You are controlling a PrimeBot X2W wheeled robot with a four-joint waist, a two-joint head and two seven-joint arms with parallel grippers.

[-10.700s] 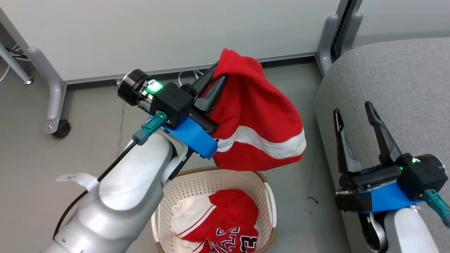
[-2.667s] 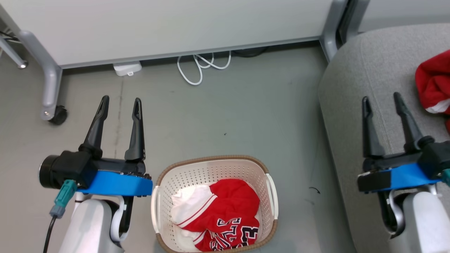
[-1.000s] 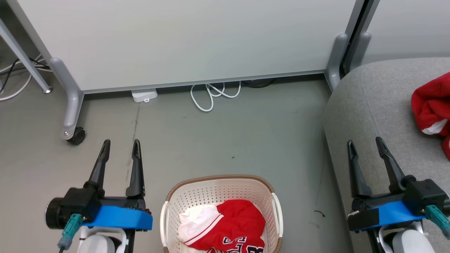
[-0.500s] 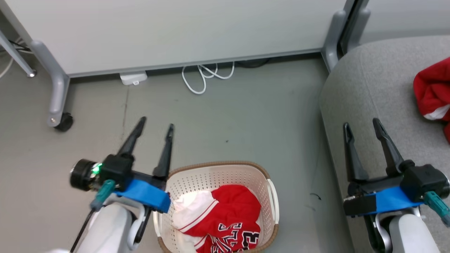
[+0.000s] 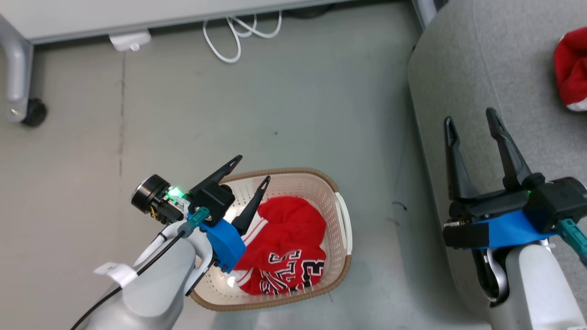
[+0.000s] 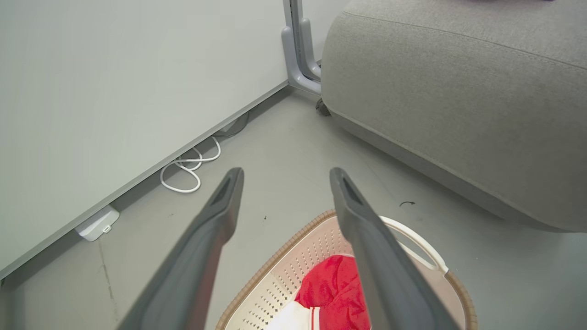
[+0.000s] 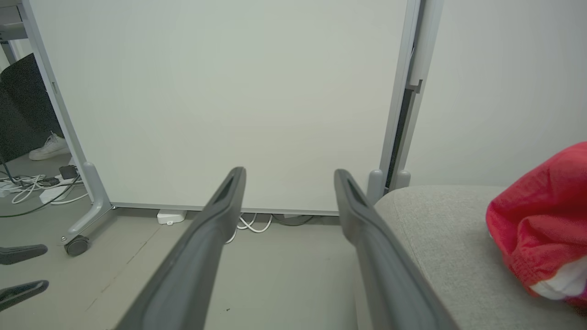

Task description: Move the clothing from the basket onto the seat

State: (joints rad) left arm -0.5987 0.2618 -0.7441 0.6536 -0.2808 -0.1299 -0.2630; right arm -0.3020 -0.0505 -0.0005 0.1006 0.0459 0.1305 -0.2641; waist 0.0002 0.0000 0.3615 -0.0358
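At 6 o'clock in the head view, nearest the robot, an oval cream-white perforated plastic basket with a brown woven-look rim point(image 5: 316, 176) stands on the grey floor point(image 5: 183, 114). Inside it lies a heap of soft bright red jersey with white stripes and black-and-white lettering point(image 5: 293, 238), filling the basket's middle and its 3 o'clock side.

The left claw point(image 5: 252, 168) hangs over the basket's 9 o'clock rim. Its two long dark fingers are spread apart, hold nothing and point toward 1 o'clock. The lower finger's tip sits over the basket's far inner wall, beyond the red cloth and not touching it.

At 4 o'clock the right claw point(image 5: 469, 116) hovers over the near edge of the large grey fabric-upholstered seat cushion point(image 5: 481, 59). Its fingers are likewise parted, with nothing between them, and point toward 12 o'clock.

Farther along the cushion, at 2 o'clock, a second red jersey with a white stripe point(image 5: 571, 68) lies bunched on the fabric, well apart from the right claw.

Farthest off, near 12 o'clock, a looped white cable point(image 5: 224, 43) and a small white plug block point(image 5: 130, 40) lie on the floor. Both are at the foot of a pale partition panel point(image 7: 229, 91). A black caster wheel point(image 5: 33, 112) under the panel's grey leg sits at 10 o'clock.
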